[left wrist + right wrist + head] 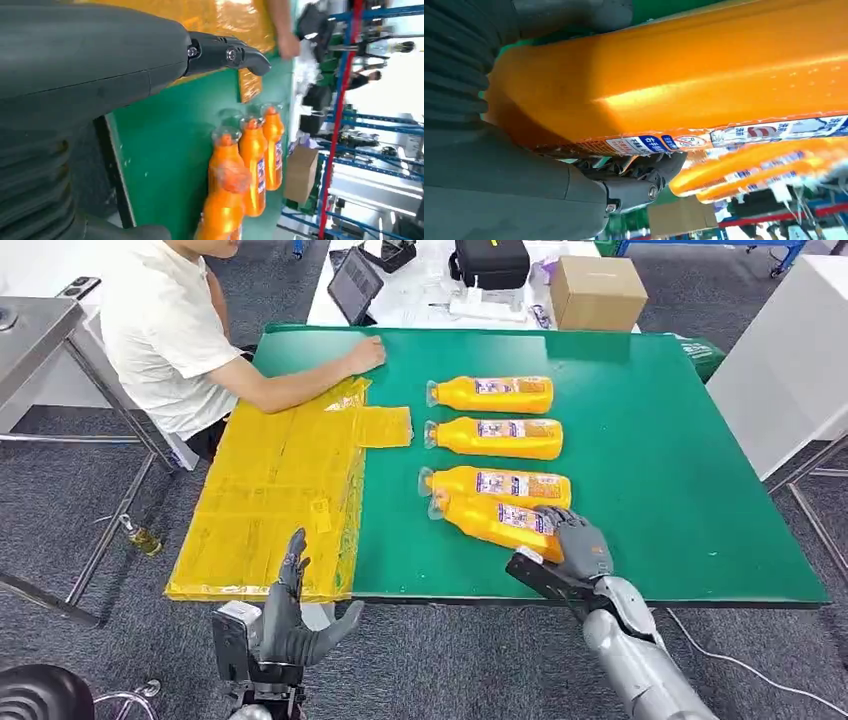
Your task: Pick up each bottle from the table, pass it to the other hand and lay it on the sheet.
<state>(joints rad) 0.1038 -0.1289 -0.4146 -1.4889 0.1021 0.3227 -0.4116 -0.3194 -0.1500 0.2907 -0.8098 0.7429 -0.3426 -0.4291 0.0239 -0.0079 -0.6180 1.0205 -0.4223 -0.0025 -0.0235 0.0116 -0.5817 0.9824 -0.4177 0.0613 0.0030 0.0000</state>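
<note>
Here the right hand is wrapped around the base end of the nearest bottle, which is held tilted just above the green surface close to its front edge, touching the bottle behind it. Two more bottles lie further back, well apart from it. The bottle looks full, so fairly heavy, with stiff smooth plastic that could slip; the wide body by the label seems the surest place to hold, not the clear-capped neck. The left hand waits below the front edge, fingers spread and empty. The yellow sheet lies left of the bottles, overhanging the surface's side. A person's forearm rests across the sheet's far corner, so the near part looks the freer place. Open green lies to the right.
</note>
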